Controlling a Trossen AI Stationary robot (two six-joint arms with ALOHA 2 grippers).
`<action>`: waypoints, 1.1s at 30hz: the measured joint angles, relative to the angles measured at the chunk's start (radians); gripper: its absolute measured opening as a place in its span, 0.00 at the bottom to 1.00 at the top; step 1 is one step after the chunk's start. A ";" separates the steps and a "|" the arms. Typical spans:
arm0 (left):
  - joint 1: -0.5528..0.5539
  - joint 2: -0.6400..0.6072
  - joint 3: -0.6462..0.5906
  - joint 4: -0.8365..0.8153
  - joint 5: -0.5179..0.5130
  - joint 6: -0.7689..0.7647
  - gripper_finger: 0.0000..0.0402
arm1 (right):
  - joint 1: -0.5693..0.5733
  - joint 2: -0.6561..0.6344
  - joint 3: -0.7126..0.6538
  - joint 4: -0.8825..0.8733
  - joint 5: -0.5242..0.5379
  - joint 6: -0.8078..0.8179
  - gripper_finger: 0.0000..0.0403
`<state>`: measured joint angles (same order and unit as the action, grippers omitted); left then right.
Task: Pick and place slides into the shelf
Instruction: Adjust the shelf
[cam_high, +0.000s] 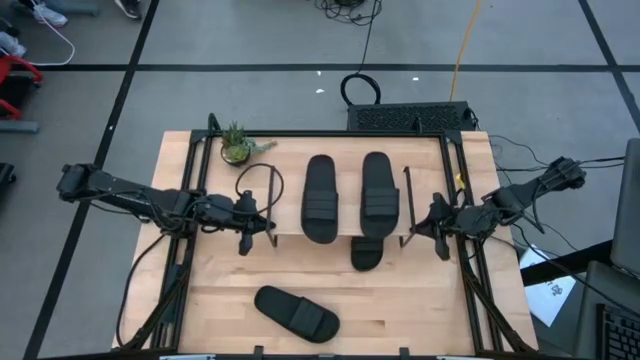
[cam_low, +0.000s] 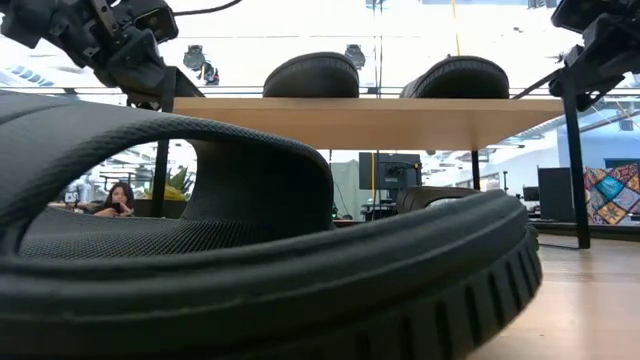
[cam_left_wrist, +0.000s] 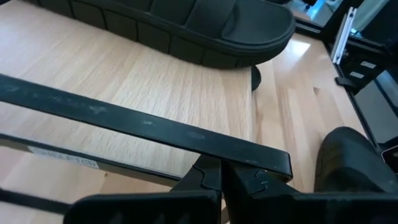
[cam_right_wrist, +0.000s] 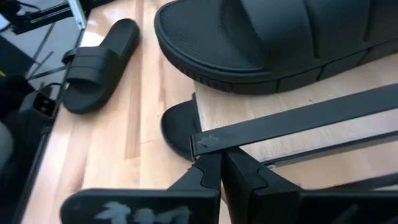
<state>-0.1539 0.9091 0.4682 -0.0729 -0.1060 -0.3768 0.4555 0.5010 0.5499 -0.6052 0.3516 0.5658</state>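
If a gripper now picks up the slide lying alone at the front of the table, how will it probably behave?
The loose slide looks like thick moulded foam, so probably light and slightly bendy. Its flat sole should keep it from rolling or tipping. The ribbed sole edge and wide strap probably give the fingers grip, so slipping seems unlikely.

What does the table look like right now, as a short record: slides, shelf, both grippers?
slides on shelf: two, side by side on the plank, left one, right one
slide under shelf: one, toe sticking out at the front
slide loose: one, on the table near the front edge
shelf, upright
left gripper, fingers shut, at the shelf's left end
right gripper, fingers shut, at the shelf's right end
other: potted plant at the back left
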 joint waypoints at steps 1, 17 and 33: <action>0.000 0.003 0.005 -0.008 -0.001 -0.004 0.00 | 0.005 0.004 0.000 0.003 -0.006 0.007 0.00; -0.091 -0.009 0.011 -0.033 -0.065 0.025 0.00 | 0.030 0.001 0.000 -0.021 0.085 0.065 0.00; -0.106 -0.033 0.010 -0.076 -0.207 0.124 0.00 | 0.030 -0.001 0.002 -0.017 0.121 0.050 0.00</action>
<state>-0.2596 0.8762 0.4782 -0.1489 -0.3135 -0.2528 0.4850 0.4995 0.5514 -0.6217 0.4729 0.6155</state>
